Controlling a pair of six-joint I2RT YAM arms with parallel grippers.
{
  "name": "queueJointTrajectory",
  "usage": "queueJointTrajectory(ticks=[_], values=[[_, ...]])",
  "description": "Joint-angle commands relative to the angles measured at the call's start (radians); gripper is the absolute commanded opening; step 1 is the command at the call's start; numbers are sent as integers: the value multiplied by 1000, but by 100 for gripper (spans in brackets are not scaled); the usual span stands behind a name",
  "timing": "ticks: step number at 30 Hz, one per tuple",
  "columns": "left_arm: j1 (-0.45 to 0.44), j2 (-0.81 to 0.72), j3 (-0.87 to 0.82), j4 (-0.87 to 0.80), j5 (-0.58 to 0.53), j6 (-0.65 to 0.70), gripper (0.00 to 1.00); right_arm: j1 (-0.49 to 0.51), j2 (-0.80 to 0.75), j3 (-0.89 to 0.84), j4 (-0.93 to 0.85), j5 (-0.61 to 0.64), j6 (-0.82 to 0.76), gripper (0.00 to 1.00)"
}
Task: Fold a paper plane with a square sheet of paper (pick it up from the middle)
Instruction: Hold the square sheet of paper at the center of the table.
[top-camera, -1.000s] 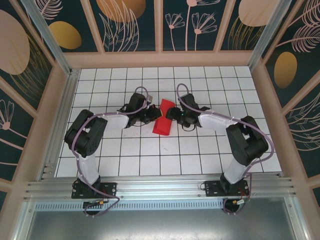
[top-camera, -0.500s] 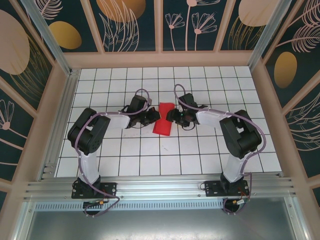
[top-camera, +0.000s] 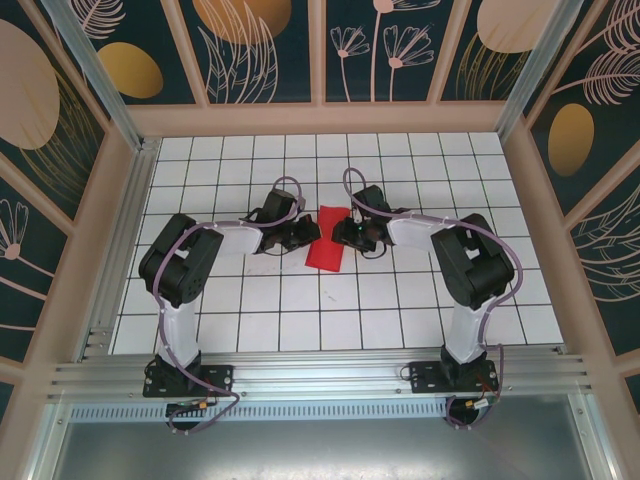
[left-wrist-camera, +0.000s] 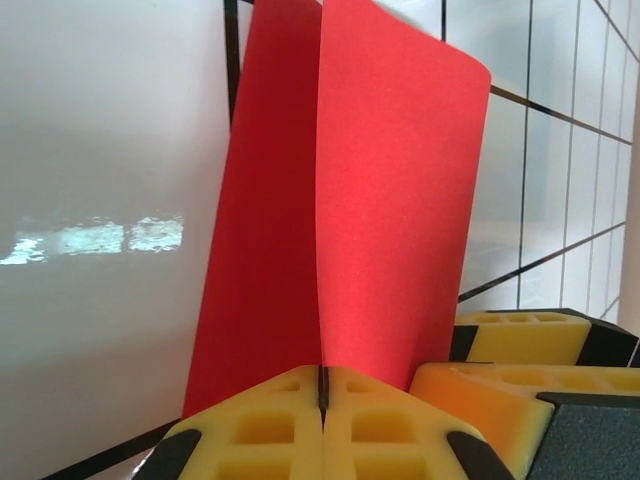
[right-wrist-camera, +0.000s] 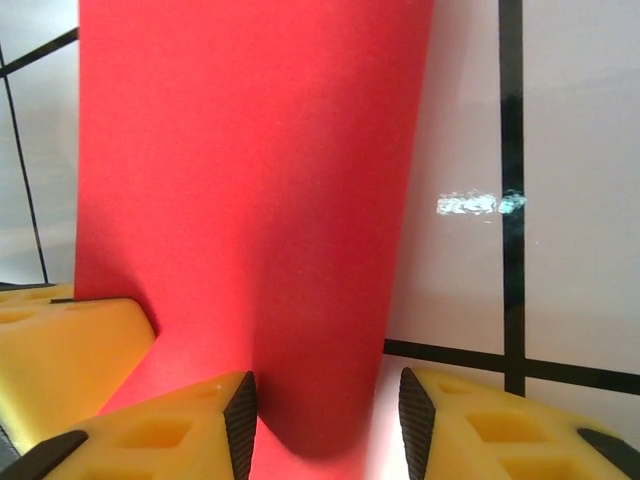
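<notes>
The square sheet of paper (top-camera: 326, 242) is bright red, doubled over into a narrow upright fold, and sits mid-table between both grippers. My left gripper (top-camera: 306, 236) is on its left side, its yellow fingertips (left-wrist-camera: 270, 425) pressed together on the fold's near edge (left-wrist-camera: 322, 385). The red paper (left-wrist-camera: 392, 190) rises beyond them. My right gripper (top-camera: 345, 234) faces it from the right. In the right wrist view its jaws (right-wrist-camera: 325, 415) stand apart around the curved edge of the red paper (right-wrist-camera: 250, 170); the left pad is at the paper, the right pad is off it.
White tiles with black grid lines (top-camera: 400, 300) cover the table, walled by a tan frame (top-camera: 530, 200). The right gripper's yellow fingers (left-wrist-camera: 520, 360) sit close beside the left one's. A left finger (right-wrist-camera: 60, 350) crowds the right wrist view's lower left.
The right gripper's jaws have narrowed around the paper's edge and its arm has swung in closer. The left gripper stays shut on the paper, which has settled a little lower.
</notes>
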Motion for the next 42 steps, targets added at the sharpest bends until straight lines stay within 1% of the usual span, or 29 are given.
queueJointTrajectory(ticks=[1, 5, 8, 9, 12, 18, 21, 26, 30, 33, 42], values=[[0, -12, 38, -46, -45, 31, 8, -4, 26, 34, -40, 26, -13, 44], [0, -109, 27, -86, -137, 19, 27, 5, 53, 56, -104, 98, -20, 45], [2, -184, 5, -114, -220, 16, 35, 16, 71, 68, -137, 139, -25, 45], [2, -202, -7, -114, -237, 15, 36, 16, 80, 76, -150, 152, -28, 45], [3, -231, -40, -109, -261, 12, 37, 16, 100, 92, -174, 188, -39, 45], [5, -238, -103, -39, -208, -1, 38, 35, 105, 88, -174, 191, -60, 46], [5, -223, -108, -33, -207, 2, 38, 35, 108, 87, -176, 191, -72, 47], [5, -227, -119, -35, -240, 2, 38, 35, 118, 100, -196, 200, -87, 48], [8, -250, -149, -25, -310, -30, 38, 35, 125, 110, -223, 218, -76, 48], [12, -252, -172, -3, -329, -49, 38, 35, 125, 105, -229, 230, -61, 47], [14, -246, -167, 8, -291, -44, 38, 35, 132, 102, -222, 229, -40, 46]])
